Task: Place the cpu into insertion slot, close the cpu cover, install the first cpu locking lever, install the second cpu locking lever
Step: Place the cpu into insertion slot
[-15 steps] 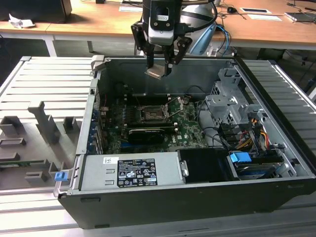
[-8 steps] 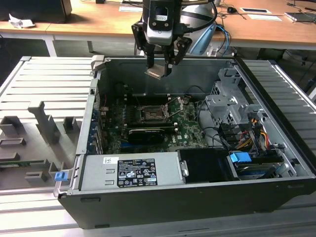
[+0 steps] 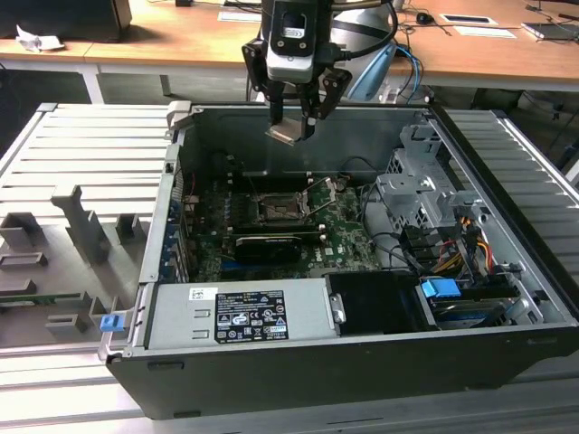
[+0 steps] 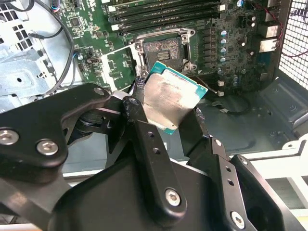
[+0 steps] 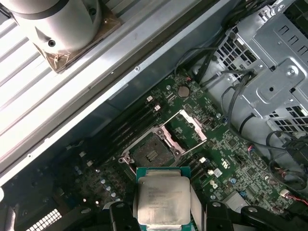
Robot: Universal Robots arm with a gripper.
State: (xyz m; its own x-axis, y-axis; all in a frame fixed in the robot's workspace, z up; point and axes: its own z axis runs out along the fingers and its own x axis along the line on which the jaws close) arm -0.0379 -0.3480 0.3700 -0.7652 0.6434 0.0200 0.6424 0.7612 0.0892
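A grey ribbed metal table (image 3: pixel 81 145) carried an open dark steel computer case (image 3: pixel 362 362). Inside lay a green motherboard (image 3: pixel 348 240). A silver box-shaped power supply (image 3: pixel 240 312) sat along the case's near wall. A perforated grey metal drive cage (image 3: pixel 416 194) stood at the exterior view's right, with loose black cables (image 3: pixel 389 244) trailing between it and the board. A long black expansion card (image 3: pixel 271 244) lay just beside the socket, on its near side.

The black two-fingered gripper (image 3: pixel 294 117) hung above the case's far wall, high over the board. Its jaws were closed partway, pinching the small flat square silvery-grey cpu (image 4: pixel 171 101) by two opposite edges, with the chip tilted.

The thin square silvery cpu cover (image 5: pixel 194 124) stood swung open beside the square dark insertion slot (image 5: pixel 150 153). The socket's contact field was bare and nothing lay across it. The chip was well apart from it and not yet seated.
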